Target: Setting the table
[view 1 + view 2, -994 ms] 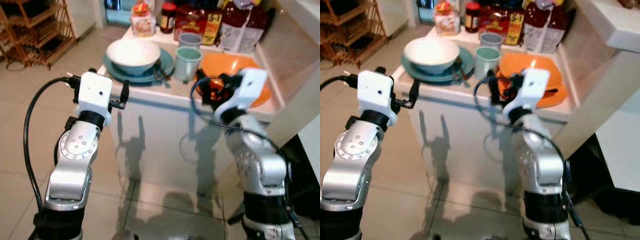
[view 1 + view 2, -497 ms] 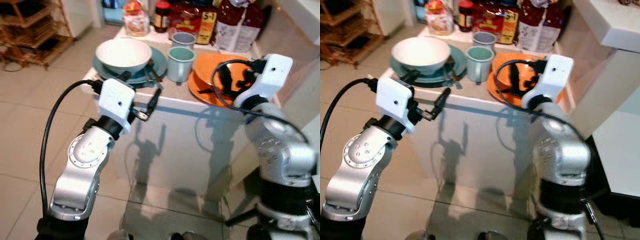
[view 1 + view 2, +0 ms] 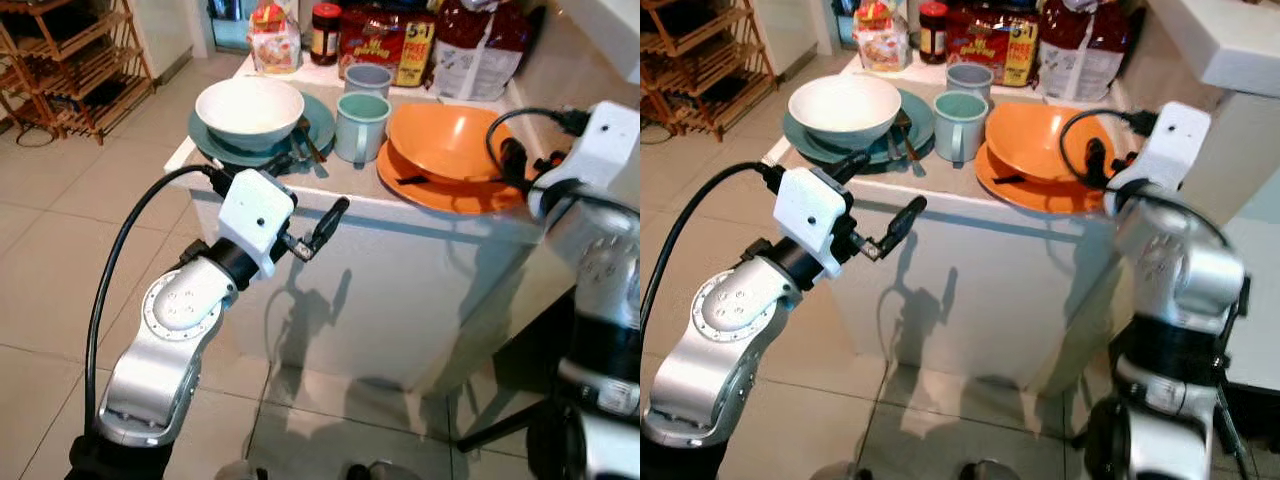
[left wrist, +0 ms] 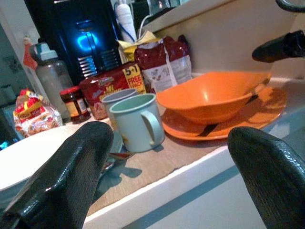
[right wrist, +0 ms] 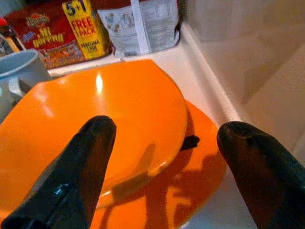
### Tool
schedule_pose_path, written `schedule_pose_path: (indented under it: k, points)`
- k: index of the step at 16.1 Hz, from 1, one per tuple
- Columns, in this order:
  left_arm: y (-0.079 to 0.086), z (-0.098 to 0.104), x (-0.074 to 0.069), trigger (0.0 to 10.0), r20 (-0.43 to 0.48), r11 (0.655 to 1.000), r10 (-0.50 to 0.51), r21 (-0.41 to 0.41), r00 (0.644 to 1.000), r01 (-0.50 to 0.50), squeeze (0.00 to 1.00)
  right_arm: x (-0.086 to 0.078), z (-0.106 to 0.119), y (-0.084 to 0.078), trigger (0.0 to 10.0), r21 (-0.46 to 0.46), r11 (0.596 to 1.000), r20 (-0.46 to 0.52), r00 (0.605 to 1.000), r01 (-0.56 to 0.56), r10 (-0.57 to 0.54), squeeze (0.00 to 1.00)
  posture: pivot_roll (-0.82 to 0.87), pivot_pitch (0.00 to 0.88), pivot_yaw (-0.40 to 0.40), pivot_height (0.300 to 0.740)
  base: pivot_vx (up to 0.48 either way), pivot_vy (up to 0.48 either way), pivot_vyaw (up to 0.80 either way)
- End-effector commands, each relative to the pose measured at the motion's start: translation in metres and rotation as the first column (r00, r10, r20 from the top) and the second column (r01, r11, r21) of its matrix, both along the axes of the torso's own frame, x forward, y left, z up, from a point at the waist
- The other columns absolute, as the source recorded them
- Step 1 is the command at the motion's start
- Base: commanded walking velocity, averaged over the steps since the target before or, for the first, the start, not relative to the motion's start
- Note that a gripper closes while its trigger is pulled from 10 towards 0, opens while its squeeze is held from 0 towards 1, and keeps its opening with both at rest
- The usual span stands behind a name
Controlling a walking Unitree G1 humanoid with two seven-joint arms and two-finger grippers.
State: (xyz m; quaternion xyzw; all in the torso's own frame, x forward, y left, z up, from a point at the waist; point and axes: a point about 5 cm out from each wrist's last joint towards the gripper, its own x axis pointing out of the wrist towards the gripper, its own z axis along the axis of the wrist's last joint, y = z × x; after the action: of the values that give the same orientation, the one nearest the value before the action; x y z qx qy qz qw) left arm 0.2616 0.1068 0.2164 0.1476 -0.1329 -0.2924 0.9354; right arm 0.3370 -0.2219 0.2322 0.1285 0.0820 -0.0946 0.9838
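An orange bowl point(image 3: 447, 140) sits inside an orange plate point(image 3: 455, 190) at the right end of a small white table point(image 3: 400, 290), with a dark utensil lying on the plate's near rim under the bowl. Just left of them stands a pale green mug point(image 3: 360, 126), and a grey mug point(image 3: 367, 78) stands behind it. Further left, a white bowl point(image 3: 249, 108) rests on a teal plate point(image 3: 313, 125), with cutlery on that plate's right side, beside the bowl.

The right gripper point(image 5: 162, 152) hovers over the orange bowl and plate near the table's right edge, its 2 fingers spread wide and holding nothing. The left gripper point(image 3: 312, 205) is in front of the table's near edge, below the teal plate, fingers likewise wide apart and empty.

Along the back of the table stand a red snack packet point(image 3: 380, 40), a dark red bag point(image 3: 480, 45), a jar point(image 3: 325, 33) and a bag of bread point(image 3: 273, 40). A wooden rack point(image 3: 70, 60) stands on the tiled floor to the far left.
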Motion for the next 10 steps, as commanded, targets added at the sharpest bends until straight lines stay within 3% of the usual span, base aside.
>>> schedule_pose_path:
  k: [1,5,9,10]
  points:
    - [-0.005,0.001,-0.003,10.0,0.004,0.999,-0.040,0.009,0.999,0.040,0.00,0.003,-0.003,-0.004,10.0,0.024,1.000,-0.039,0.999,-0.007,0.008,0.00,0.07,0.047,-0.044,0.740,0.000,0.000,0.00]
    - [-0.011,-0.001,-0.011,10.0,-0.015,0.994,-0.108,0.033,0.994,0.108,0.00,0.015,-0.013,-0.013,10.0,0.100,0.994,-0.116,0.993,0.042,-0.030,0.00,0.07,0.034,-0.058,0.740,0.000,0.000,0.00]
    - [-0.012,-0.001,-0.012,10.0,-0.018,0.992,-0.123,0.037,0.992,0.123,0.00,0.020,-0.017,-0.011,10.0,0.337,0.941,-0.123,0.992,0.037,0.005,0.00,0.08,0.023,-0.060,0.740,0.000,0.000,0.00]
    - [-0.012,-0.001,-0.012,10.0,-0.017,0.991,-0.127,0.039,0.992,0.127,0.00,0.021,-0.017,-0.012,5.0,0.413,0.910,-0.114,0.993,0.032,0.017,0.00,0.08,0.023,-0.060,0.740,0.000,0.000,0.00]
